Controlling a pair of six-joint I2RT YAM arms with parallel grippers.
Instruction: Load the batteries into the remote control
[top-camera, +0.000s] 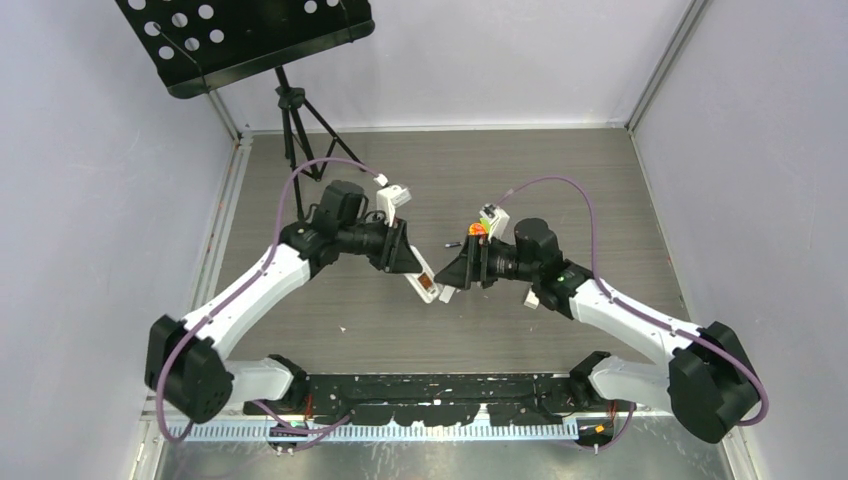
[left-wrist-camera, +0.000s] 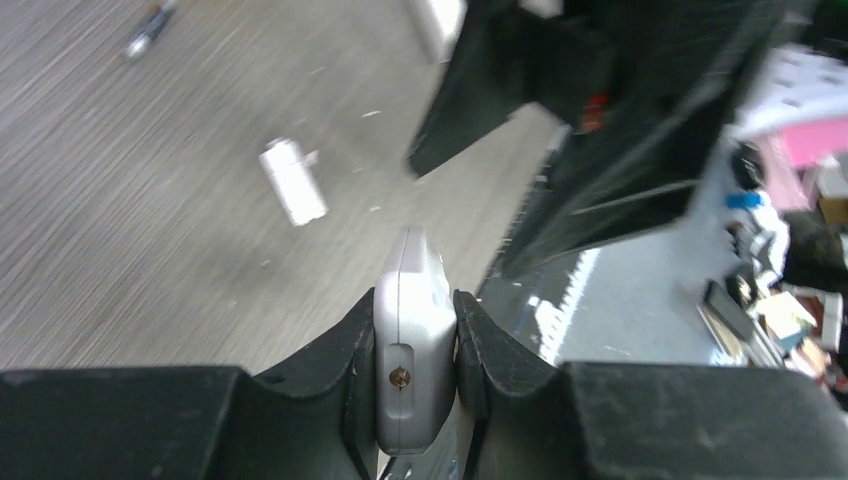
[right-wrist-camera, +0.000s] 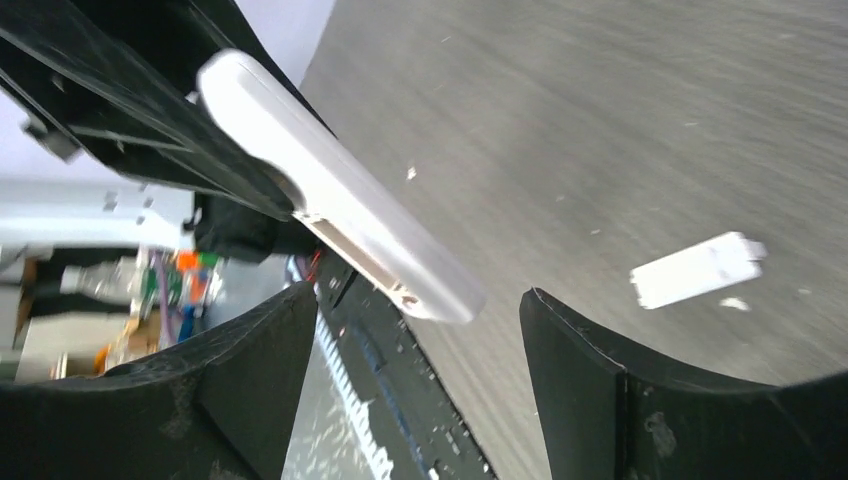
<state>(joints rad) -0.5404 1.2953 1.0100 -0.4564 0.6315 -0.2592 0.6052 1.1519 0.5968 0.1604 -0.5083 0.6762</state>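
A grey wood-grain table (top-camera: 450, 170) is enclosed by white walls, and a black music stand (top-camera: 245, 40) is seen at 11 o'clock in the top view. Above the middle of the table the 2 grippers are faced toward each other, close but apart.

The left gripper (left-wrist-camera: 415, 318) is clenched on a silver-white remote control (left-wrist-camera: 408, 300), which is gripped by its sides. In the top view the remote's free end is pointed toward 5 o'clock, just beside the right gripper (right-wrist-camera: 418, 305). That gripper is released, and nothing is held between its fingers. In the right wrist view the remote is seen just beyond them, with an open slot along its edge.

1 slim dark battery (left-wrist-camera: 150, 25), blurred, is seen lying on the table at 11 o'clock in the left wrist view, well apart from the remote. A small white oblong piece (left-wrist-camera: 293, 180) is seen flat on the table, at 3 o'clock in the right wrist view.
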